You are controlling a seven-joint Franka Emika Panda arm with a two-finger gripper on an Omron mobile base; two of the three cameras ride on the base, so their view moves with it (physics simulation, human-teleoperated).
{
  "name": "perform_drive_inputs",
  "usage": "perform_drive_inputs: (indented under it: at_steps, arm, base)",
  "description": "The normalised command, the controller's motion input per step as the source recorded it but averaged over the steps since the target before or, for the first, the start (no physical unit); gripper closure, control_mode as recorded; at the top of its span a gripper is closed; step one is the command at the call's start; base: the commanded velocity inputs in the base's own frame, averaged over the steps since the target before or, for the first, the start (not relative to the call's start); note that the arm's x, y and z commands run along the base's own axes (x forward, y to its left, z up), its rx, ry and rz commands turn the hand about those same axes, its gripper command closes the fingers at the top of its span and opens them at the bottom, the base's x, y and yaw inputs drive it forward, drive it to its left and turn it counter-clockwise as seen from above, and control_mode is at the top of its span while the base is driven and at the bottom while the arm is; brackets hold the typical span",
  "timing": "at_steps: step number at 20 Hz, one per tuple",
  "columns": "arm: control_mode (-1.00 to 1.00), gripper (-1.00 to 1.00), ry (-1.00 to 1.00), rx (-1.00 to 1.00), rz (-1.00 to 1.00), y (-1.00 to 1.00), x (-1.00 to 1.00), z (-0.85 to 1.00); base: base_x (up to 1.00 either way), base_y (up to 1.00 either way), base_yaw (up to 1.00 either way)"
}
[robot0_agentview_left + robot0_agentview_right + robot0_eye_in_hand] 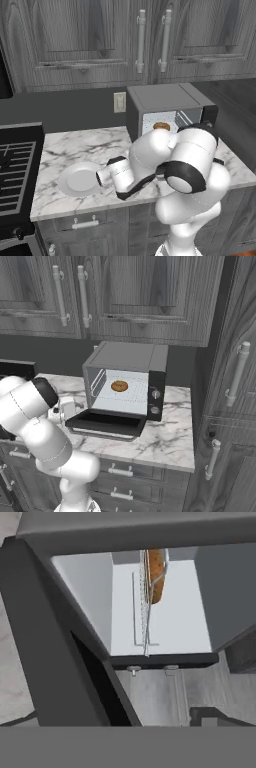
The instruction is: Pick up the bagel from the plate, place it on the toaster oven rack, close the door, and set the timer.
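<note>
Right base view is showing you the bagel sitting on the toaster oven rack; the door is hanging open, timer unset, your claw standing apart, empty.

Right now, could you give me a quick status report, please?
Gripper open, holding nothing. Bagel on toaster oven rack, plate bare. Door down, open; nothing blocking it.
</note>
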Motion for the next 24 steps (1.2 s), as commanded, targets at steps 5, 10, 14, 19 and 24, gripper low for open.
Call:
perform_drive_inputs:
  at_steps: [5, 10, 14, 19, 24]
  arm:
    - [-1.0, -1.0, 0.0, -0.2, 0.25, -0.4, 0.35, 0.68]
    - [-1.0, -1.0, 0.0, -0.18, 0.16, -0.1, 0.49, 0.85]
    - [-1.0, -1.0, 0.0, -0.18, 0.14, -0.06, 0.59, 0.82]
    - [-1.0, -1.0, 0.0, -0.17, 0.13, -0.06, 0.62, 0.84]
    - [-1.0, -1.0, 0.02, -0.16, 0.1, -0.01, 0.56, 0.82]
  base:
    - [0.0, 0.0, 0.0]
    - [0.0, 0.0, 0.0]
    - [0.0, 0.0, 0.0]
    - [0.0, 0.0, 0.0]
    - [0.0, 0.0, 0.0]
